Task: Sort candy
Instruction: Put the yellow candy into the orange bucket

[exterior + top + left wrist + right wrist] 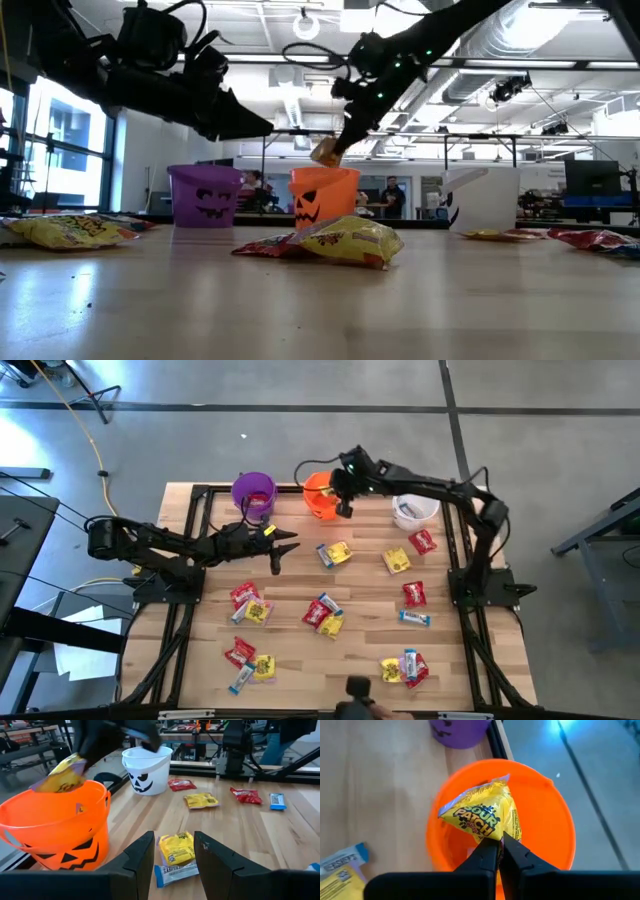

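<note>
Dangling yellow packet [482, 815] over orange bucket [555, 820], right jaws clamping it, left jaws parted.

Three small buckets stand along the far side of the wooden desk [350, 670]: purple bucket [253, 491], orange bucket [320, 497], white bucket [414, 510]. People [392, 197] show in the room behind.

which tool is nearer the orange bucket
Right. The right tool hangs directly over the orange bucket, pinching a yellow packet. The left tool is off to the side, over bare table.
</note>
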Robot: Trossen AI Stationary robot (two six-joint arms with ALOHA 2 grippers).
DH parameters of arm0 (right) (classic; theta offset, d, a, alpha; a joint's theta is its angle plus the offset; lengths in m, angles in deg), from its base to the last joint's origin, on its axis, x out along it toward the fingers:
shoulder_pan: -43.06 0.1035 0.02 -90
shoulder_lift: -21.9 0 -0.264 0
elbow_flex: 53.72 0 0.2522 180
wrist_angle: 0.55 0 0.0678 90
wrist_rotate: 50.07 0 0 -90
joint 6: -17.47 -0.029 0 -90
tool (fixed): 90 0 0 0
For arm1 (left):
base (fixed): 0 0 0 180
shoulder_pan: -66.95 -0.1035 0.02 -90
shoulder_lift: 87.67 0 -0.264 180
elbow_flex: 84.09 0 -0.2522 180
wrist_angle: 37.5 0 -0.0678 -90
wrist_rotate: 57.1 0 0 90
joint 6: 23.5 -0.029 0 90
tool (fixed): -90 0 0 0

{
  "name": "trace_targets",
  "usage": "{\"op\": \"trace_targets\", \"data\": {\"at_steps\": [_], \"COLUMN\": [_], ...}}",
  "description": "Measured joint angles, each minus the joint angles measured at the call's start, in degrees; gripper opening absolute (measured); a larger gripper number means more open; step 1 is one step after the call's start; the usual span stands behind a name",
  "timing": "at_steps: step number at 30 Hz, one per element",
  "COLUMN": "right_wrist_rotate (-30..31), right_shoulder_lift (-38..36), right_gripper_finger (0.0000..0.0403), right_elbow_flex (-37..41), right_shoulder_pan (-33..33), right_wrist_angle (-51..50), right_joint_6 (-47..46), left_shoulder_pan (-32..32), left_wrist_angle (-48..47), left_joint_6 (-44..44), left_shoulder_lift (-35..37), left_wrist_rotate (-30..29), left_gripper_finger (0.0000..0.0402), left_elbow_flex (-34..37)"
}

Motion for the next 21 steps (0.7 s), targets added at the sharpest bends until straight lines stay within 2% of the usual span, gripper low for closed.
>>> {"op": "trace_targets", "data": {"at_steps": [7, 15, 18, 21], "right_wrist_rotate": [-2.7, -2.4, -2.3, -2.2], "right_shoulder_lift": [7.6, 9.8, 9.8, 9.6], "right_gripper_finger": [0.0, 0.0002, 0.0023, 0.0064], "right_elbow_flex": [-8.0, -8.9, -8.9, -8.9], "right_shoulder_pan": [-1.9, -2.4, -2.4, -2.0], "right_wrist_angle": [-5.3, -4.3, -4.5, -4.7], "right_joint_6": [-0.1, -1.6, -2.5, -2.6], "left_shoulder_pan": [0.0, 0.0, 0.0, -0.1], "left_wrist_angle": [-0.5, -1.5, -1.5, -1.6], "left_joint_6": [0.0, 0.2, 0.3, 1.0], "left_shoulder_lift": [0.0, 0.0, 0.0, 0.0], "left_wrist_rotate": [0.0, -0.5, -0.5, -0.5], "left_gripper_finger": [0.0126, 0.0126, 0.0126, 0.0126], "left_elbow_flex": [0.0, 0.0, 0.0, 0.0]}}
